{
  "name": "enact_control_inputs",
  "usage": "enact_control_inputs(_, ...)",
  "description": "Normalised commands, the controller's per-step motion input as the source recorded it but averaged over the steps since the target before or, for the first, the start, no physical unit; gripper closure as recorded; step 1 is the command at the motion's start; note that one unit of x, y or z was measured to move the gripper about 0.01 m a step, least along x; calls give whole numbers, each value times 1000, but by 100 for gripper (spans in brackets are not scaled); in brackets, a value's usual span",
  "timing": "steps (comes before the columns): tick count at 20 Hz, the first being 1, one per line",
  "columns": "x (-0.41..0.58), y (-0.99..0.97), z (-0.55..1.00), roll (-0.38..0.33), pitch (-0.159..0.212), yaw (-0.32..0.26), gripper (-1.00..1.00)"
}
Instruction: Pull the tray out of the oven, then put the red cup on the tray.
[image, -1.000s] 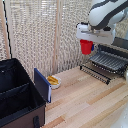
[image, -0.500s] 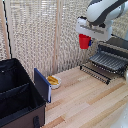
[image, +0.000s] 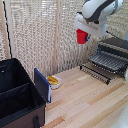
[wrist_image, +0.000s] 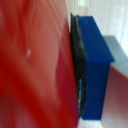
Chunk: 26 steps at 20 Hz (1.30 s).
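Observation:
The red cup (image: 82, 36) hangs in the air under my gripper (image: 83, 34), which is shut on it, left of the oven (image: 116, 47) in the exterior view. The oven's door (image: 96, 72) lies open and flat, and the tray (image: 109, 60), a dark wire rack, sticks out of the opening above it. The cup is higher than the tray and off to its left side. In the wrist view the red cup (wrist_image: 35, 65) fills most of the picture, blurred and very close.
A big black fabric case (image: 17, 97) with a blue book beside it stands on the wooden table (image: 85, 100) at the exterior view's left. A small bowl with yellow contents (image: 53, 81) sits beside it. A slatted blind forms the backdrop. A blue piece by the gripper shows in the wrist view.
The gripper with the red cup has risen a little and shifted slightly leftward in the exterior view. The tray and oven stay where they were.

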Motion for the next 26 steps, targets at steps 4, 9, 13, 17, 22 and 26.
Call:
enact_control_inputs(4,101,-712,504,48,160,-99,100)
enact_control_inputs(9,125,-733,252,34,179,-95,100)
enact_control_inputs(13,240,-824,52,37,116,-59,100)
enact_control_inputs(17,304,-857,-19,62,66,-37,100)
enact_control_inputs(22,256,-852,-2,51,89,-40,100)
enact_control_inputs(26,179,-780,-16,34,85,-46,100)
